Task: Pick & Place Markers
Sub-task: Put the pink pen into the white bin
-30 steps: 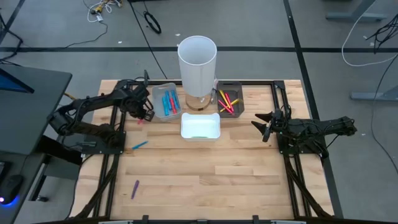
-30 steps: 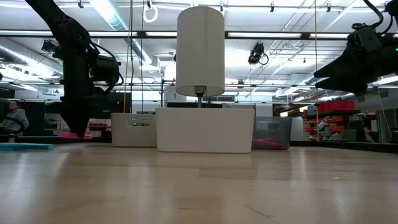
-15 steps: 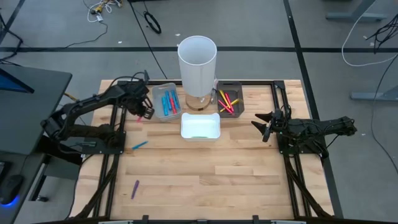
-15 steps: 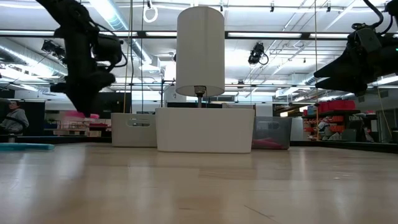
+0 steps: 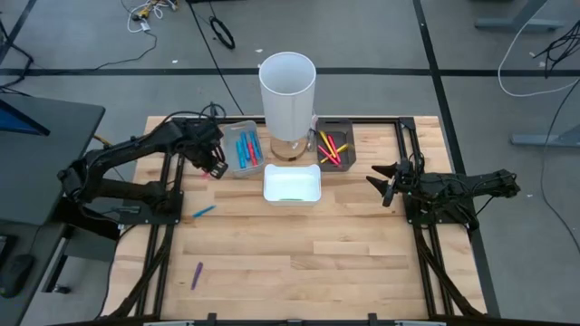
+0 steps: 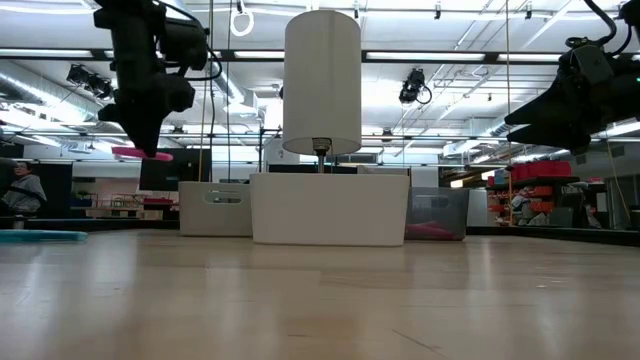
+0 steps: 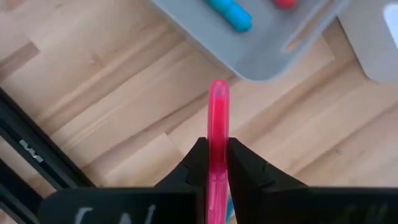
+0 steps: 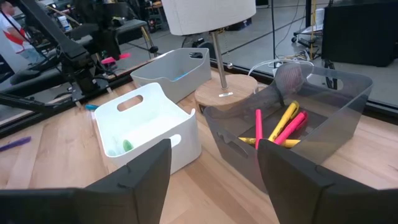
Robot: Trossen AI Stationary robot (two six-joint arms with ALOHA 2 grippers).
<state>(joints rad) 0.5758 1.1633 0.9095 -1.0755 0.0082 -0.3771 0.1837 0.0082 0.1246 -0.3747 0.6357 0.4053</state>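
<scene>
Markers [image 5: 333, 148] mostly sit sorted in trays; my left jaws [image 7: 217, 163] pinch a pink marker [image 7: 218, 118], right jaws [image 5: 381, 183] open; two lie loose below.

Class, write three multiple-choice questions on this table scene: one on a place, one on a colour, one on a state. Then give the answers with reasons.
1. Where does the purple marker lie?
A. in the white tray
B. on the table near its front left corner
C. in the dark tray

2. What colour is the marker in the left gripper?
A. pink
B. green
C. yellow

3. How is the right gripper?
A. shut on a marker
B. open and empty
C. inside a tray

Answers: 1 B, it lies alone on bare wood. 2 A, the pink marker sticks out between the shut fingers. 3 B, its fingers stand apart with nothing between them.
</scene>
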